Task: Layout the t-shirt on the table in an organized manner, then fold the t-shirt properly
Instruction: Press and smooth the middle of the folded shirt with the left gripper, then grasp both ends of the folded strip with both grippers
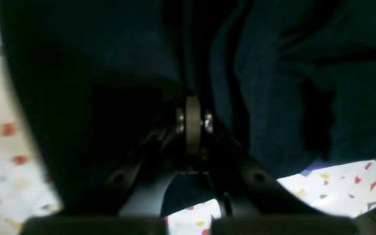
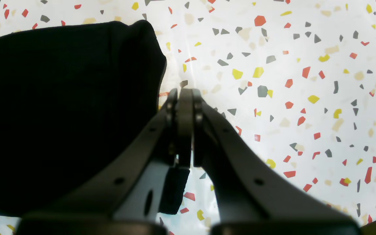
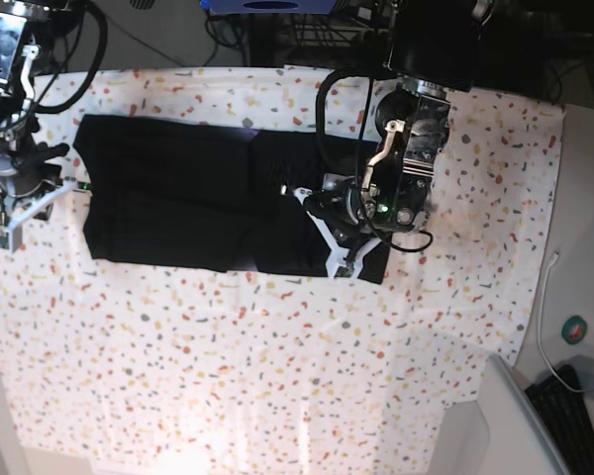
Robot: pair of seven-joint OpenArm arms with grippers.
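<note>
Mid-fold: left fingers (image 1: pixel 193 98) clenched on t-shirt (image 3: pixel 178 193) near its middle; right fingers (image 2: pixel 185 93) clenched empty over desk (image 3: pixel 277 376). Next, probably moving left fingers slightly outward.

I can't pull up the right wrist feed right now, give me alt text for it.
The right arm's dark grey tool hangs shut and empty over the white cloth table flecked red, yellow and grey, its tips beside the rounded edge of the plain black cloth t-shirt, which fills the view's left side.
</note>
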